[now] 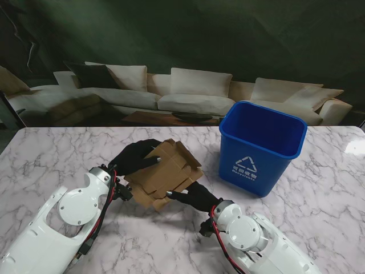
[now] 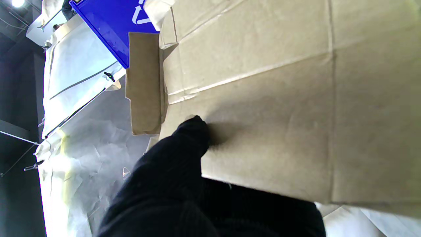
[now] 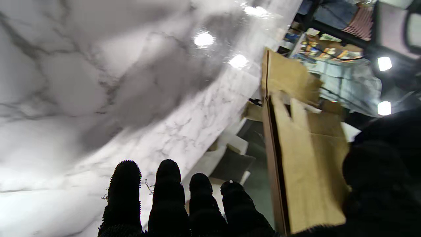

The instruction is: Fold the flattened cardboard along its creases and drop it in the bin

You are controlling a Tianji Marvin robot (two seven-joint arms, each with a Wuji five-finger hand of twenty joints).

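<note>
The brown cardboard, partly folded with flaps sticking out, is held tilted just over the marble table between both black-gloved hands. My left hand grips its left edge, and one finger presses on the cardboard's creased face. My right hand holds the near right edge. In the right wrist view the cardboard sits between the thumb and the fingers. The blue bin stands upright to the right of the cardboard, a short gap away, and its wall shows past the cardboard.
Beyond the table's far edge is a backdrop picturing a sofa. Bare marble lies to the left of the hands and around the bin. Both white forearms occupy the near corners.
</note>
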